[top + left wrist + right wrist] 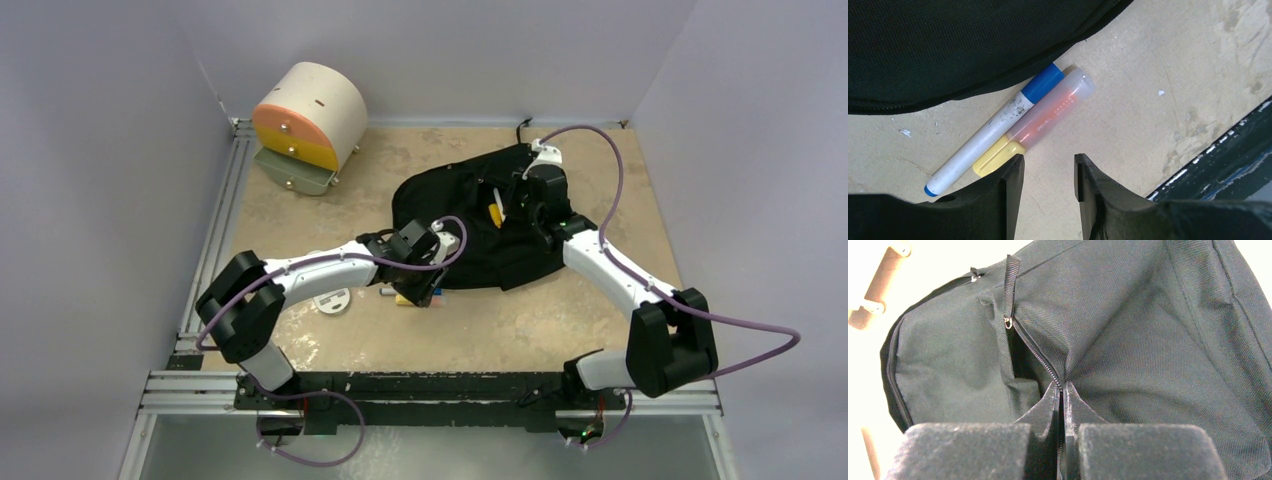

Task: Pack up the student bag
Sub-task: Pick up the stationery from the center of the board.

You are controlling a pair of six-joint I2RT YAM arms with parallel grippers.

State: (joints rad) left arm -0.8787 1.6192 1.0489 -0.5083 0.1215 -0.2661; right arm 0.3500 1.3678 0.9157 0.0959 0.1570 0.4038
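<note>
Two pens (1038,122) beside student bag (948,50) — left gripper (1048,162) parted

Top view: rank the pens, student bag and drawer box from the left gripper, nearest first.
1. Pens, on the table at the left gripper's fingertips.
2. Student bag, just beyond, centre.
3. Drawer box, far left corner.

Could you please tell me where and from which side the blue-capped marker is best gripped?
Probably its bare white tail end, from above, the left claw straddling the barrel. The marker lies flat, touching the orange pen along most of its length, with the bag close by its cap; only the tail juts clear.
</note>
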